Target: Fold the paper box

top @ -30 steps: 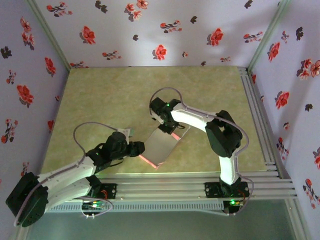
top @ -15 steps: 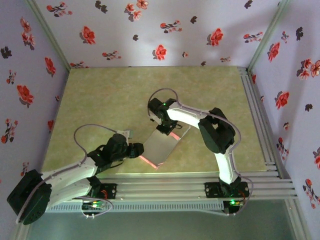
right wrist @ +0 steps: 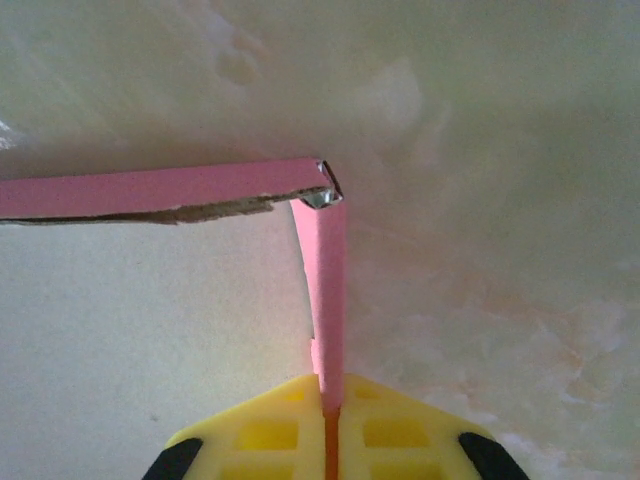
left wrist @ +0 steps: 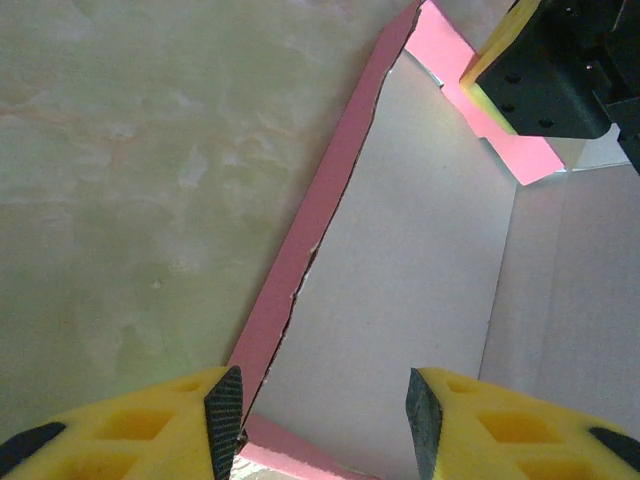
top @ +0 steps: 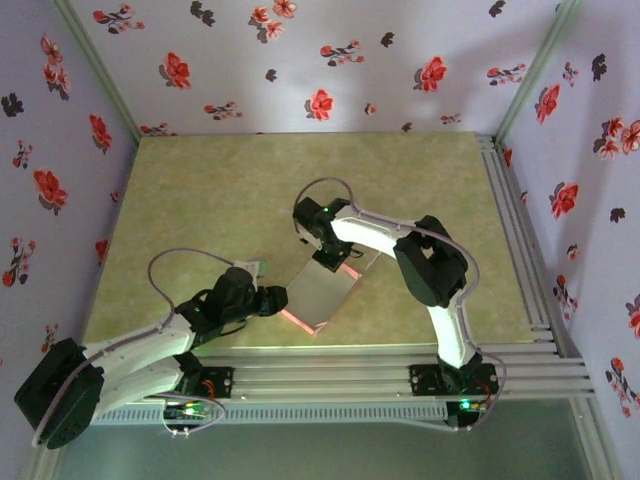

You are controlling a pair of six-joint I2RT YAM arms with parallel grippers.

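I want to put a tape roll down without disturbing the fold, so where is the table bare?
Bare: the far half of the table up to the back wall, and the strip between the right arm and the rails. Crowded: front centre, with the box, left gripper and right gripper.

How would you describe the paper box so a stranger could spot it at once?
On the green marbled table, look just inside its near edge, mid-width. The paper box is the flat grey-white card sheet there, alone in having upturned salmon-pink edges, one pinched by the right gripper.
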